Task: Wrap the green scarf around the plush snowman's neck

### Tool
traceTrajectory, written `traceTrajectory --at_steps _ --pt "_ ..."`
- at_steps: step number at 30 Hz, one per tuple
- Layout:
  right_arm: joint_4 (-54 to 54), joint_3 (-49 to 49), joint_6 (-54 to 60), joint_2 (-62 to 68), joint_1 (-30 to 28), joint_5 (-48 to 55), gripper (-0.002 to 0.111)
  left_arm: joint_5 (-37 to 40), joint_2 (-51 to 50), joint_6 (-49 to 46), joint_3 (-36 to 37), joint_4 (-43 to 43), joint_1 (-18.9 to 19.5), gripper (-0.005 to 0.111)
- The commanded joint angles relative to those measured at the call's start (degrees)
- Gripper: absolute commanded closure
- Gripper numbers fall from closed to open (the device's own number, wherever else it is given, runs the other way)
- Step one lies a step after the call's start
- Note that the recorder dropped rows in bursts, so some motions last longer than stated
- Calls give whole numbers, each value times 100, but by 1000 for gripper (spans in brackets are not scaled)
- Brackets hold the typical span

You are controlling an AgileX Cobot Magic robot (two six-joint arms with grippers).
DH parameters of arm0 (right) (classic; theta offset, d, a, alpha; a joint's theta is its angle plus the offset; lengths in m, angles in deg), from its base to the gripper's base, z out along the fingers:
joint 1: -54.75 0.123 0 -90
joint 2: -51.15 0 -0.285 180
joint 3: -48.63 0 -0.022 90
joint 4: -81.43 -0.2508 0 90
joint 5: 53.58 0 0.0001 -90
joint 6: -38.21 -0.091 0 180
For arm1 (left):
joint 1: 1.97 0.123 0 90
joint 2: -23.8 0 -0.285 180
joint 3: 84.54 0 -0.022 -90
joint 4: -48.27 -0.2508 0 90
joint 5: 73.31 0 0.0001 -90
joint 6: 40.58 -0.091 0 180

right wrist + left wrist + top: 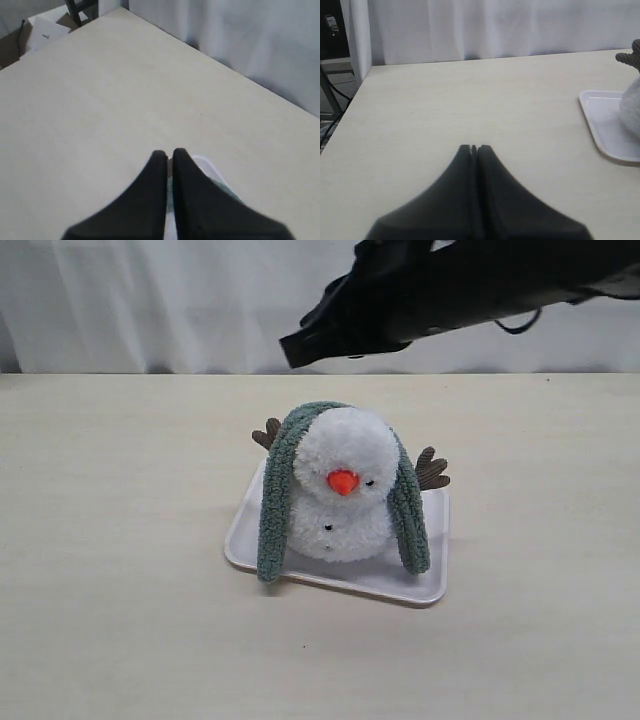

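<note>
I am holding my right hand point(169, 152) clenched, its two fingers pressed almost together with nothing between them. It is hanging in the air above the worktop point(120, 540), up near the pale curtain point(150, 300). The snowman point(342, 495) is sitting below this hand and a little in front of it, well apart from the fingertips. In the right wrist view a corner of the white tray point(400, 580) and a bit of green are showing just beneath the fingers.

The green scarf point(275, 505) is lying draped over the top and back of the snowman's head, not around its neck point(375, 498). The two ends are hanging down on either side of the face. One is reaching down to the tray's edge on the side nearer my left hand point(474, 147), and the other is resting on the tray on the side nearer my right hand. The snowman is sitting upright on the tray with its orange nose pointing away from the curtain and its brown twig arms sticking out behind the scarf.

I am holding my left hand clenched too, fingers shut on nothing, well above bare worktop. The tray is lying off to its side, well apart, with only its edge and a bit of white plush in the left wrist view.
</note>
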Motion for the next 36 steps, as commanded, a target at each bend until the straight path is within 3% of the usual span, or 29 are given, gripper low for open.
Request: traceTrajectory --at_steps 1,4,7,15,22,36 --pt "1835 469 -1596 750 395 -165 104 -72 10 11 21 -3 -20 107" --pt "2712 775 -2306 1183 578 -36 104 -72 10 11 21 -3 -20 107" --pt "2917 1028 -2602 1545 616 153 104 -72 10 11 21 -3 -20 107" --pt "3320 1826 -2596 2330 616 1757 104 -72 10 11 21 -3 -20 107" --pt "3325 1893 -2374 2250 616 2400 104 -72 10 11 21 -3 -20 107" --pt "2963 1893 -2291 2783 616 2404 104 -74 10 11 21 -3 -20 107"
